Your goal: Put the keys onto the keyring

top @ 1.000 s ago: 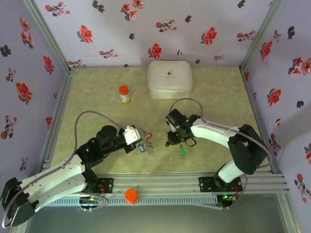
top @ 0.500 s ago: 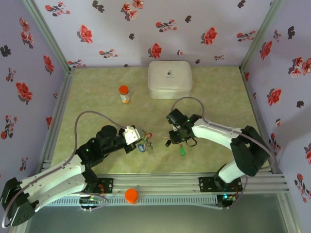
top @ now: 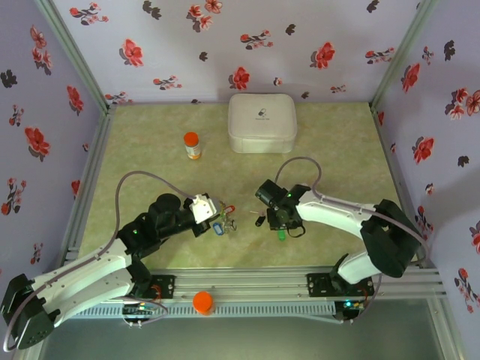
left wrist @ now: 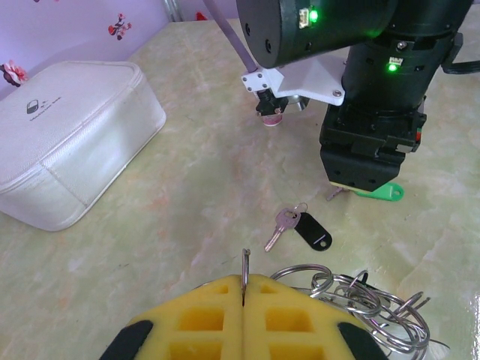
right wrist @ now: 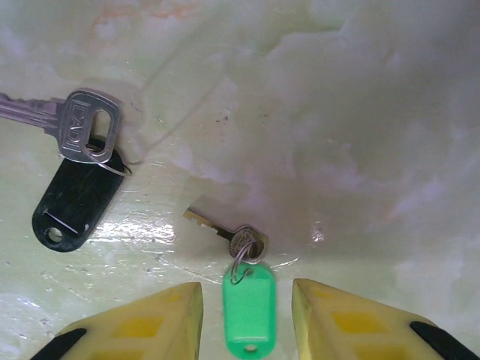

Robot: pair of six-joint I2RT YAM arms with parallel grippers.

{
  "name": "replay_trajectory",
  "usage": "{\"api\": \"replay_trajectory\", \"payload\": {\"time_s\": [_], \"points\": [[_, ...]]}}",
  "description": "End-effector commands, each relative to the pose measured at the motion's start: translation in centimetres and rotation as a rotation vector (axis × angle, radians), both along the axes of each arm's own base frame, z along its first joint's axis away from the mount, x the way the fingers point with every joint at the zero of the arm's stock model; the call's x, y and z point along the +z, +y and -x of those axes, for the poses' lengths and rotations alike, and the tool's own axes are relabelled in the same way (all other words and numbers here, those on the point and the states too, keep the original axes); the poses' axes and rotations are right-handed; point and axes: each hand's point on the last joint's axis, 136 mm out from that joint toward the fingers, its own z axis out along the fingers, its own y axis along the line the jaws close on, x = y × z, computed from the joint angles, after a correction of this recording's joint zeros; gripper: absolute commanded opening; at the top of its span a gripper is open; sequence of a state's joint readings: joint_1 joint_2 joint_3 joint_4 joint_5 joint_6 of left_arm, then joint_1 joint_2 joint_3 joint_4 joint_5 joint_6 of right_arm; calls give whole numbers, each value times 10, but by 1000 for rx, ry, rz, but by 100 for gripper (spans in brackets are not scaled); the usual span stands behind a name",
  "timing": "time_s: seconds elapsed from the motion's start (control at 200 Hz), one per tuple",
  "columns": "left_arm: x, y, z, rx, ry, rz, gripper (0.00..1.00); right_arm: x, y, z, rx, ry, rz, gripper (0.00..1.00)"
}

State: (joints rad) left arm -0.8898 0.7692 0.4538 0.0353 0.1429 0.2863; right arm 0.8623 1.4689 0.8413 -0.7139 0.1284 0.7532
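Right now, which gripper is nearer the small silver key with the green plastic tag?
Right. The right gripper hangs open directly over the green-tagged key, fingers either side of its tag. The left gripper sits well to its left, shut on the thin metal keyring.

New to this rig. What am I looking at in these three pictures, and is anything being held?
Two robot arms are bolted at a table's near edge. One picture looks down from above; the other two come from a camera on each wrist. On the table are a white case, an orange-capped bottle, a dark-tagged key and a green-tagged key. The left arm's fingers are shut on the thin wire of the keyring. The right arm's fingers stand open either side of the green-tagged key, holding nothing.
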Motion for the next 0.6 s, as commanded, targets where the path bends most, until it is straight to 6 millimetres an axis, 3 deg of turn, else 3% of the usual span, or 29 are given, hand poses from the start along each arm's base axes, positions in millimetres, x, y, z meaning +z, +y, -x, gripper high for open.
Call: {"api": "replay_trajectory", "payload": {"time_s": [0.0, 0.595], "points": [[18, -5, -1, -13, -34, 59, 0, -3, -5, -2, -95, -11, 56, 35], [19, -5, -1, -14, -35, 62, 0, -12, -6, -12, -53, -21, 147, 21]]}}
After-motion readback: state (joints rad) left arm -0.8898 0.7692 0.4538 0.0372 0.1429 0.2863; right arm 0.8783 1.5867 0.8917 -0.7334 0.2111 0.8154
